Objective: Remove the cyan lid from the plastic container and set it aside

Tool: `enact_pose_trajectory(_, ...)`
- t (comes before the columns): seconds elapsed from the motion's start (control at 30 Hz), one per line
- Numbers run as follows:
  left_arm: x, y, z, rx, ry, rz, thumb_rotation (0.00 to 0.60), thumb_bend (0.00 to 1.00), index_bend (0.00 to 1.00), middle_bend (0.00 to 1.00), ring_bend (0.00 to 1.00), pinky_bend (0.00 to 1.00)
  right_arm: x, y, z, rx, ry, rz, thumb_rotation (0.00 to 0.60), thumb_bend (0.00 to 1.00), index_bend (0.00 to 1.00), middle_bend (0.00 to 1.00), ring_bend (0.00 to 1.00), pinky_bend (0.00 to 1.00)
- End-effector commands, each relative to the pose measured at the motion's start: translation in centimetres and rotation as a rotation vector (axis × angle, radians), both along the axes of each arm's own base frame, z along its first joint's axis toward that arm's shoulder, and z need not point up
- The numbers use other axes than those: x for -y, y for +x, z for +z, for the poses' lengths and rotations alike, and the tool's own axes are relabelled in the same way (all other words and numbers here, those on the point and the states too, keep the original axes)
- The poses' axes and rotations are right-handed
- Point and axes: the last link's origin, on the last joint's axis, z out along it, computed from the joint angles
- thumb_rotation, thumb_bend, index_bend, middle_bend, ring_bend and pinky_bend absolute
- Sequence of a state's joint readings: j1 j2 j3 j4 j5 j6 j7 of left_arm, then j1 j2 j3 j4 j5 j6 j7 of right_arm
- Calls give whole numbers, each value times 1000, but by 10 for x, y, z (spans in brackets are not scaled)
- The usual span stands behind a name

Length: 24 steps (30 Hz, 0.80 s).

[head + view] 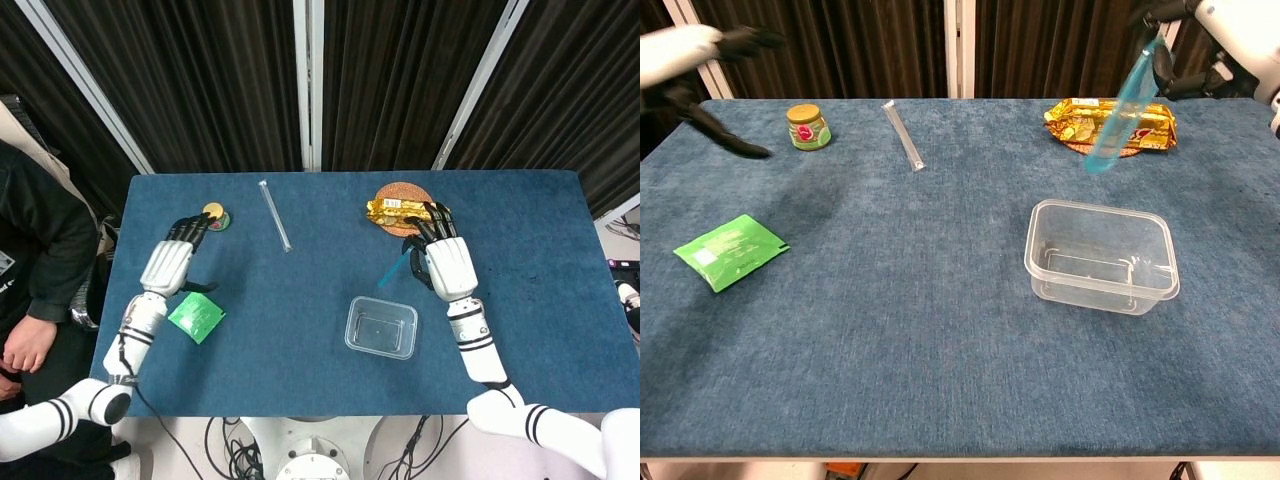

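The clear plastic container [381, 327] [1102, 256] stands uncovered on the blue table, right of centre. The cyan lid [395, 270] [1125, 105] hangs edge-down in the air behind it, in front of the gold snack pack. My right hand [448, 262] [1230, 25] grips the lid by its upper end, well above the table. Far off at the table's left side, my left hand [172, 262] [685, 55] hovers with fingers spread, holding nothing. It looks blurred in the chest view.
A gold snack pack [405, 210] [1110, 122] lies on a brown coaster at the back right. A small green-labelled jar [213, 214] [807, 127] and a clear tube [275, 215] [903, 135] lie at the back left. A green packet [196, 316] [730, 250] lies front left.
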<state>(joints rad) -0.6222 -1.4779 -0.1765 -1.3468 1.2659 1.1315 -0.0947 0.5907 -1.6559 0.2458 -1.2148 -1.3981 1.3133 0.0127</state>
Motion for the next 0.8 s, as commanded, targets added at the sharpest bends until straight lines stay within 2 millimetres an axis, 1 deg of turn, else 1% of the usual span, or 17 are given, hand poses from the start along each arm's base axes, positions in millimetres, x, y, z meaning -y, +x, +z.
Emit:
enact_pose_trajectory(0.03,6,-13,13,7,27,33,600,0,48,0,0,0,7,-8,-4,48,61,-54,600,614,635,232,0,0)
enact_pose_trajectory(0.2,12,-25,21,11,37,69,600,0,48,0,0,0,20,-1,-13,103,128,-77,600,612,615,226,0,0)
enact_pose_trajectory(0.23,13,-28,22,10,33,77,600,0,48,0,0,0,24,2,-16,120,155,-85,600,611,602,224,0,0)
enact_pose_trajectory(0.27,14,-30,23,10,29,83,600,0,48,0,0,0,28,4,-17,129,177,-91,600,605,568,218,0,0)
enact_pose_trajectory(0.33,16,-32,24,12,18,95,600,0,48,0,0,0,37,11,-21,123,226,-103,600,592,460,195,0,0)
enact_pose_trajectory(0.37,16,-33,24,11,13,99,600,0,48,0,0,0,42,15,-23,114,244,-109,600,573,354,170,0,0)
enact_pose_trajectory(0.4,17,-34,25,8,7,102,600,0,48,0,0,0,47,18,-24,101,261,-115,600,528,223,136,0,0)
enact_pose_trajectory(0.43,18,-34,25,4,-2,107,600,0,48,0,0,0,54,23,-27,81,283,-124,600,452,94,90,0,0)
enact_pose_trajectory(0.47,18,-34,26,2,-8,109,600,0,48,0,0,0,59,28,-28,67,293,-130,600,398,43,62,0,0)
enact_pose_trajectory(0.5,19,-33,26,1,-11,110,600,0,48,0,0,0,63,32,-29,52,299,-132,600,308,4,28,0,0)
enact_pose_trajectory(0.53,19,-33,28,0,-12,112,600,0,48,0,0,0,68,39,-31,33,296,-129,600,215,0,8,0,0)
enact_pose_trajectory(0.57,20,-33,28,-1,-13,115,600,0,48,0,0,0,71,43,-33,16,286,-125,600,155,0,2,0,0)
enact_pose_trajectory(0.6,20,-34,29,-1,-14,118,600,0,48,0,0,0,74,47,-35,-2,273,-122,600,72,0,0,0,0)
enact_pose_trajectory(0.63,20,-34,30,0,-15,125,600,0,48,0,0,0,78,53,-37,-23,255,-117,600,39,0,0,0,0)
enact_pose_trajectory(0.73,22,-35,33,-5,-12,133,600,0,48,0,0,0,80,64,-38,-41,218,-96,600,25,0,0,0,0)
enact_pose_trajectory(0.8,24,-37,37,-5,6,132,600,0,48,0,0,0,76,65,-34,-32,198,-83,600,25,0,0,0,0)
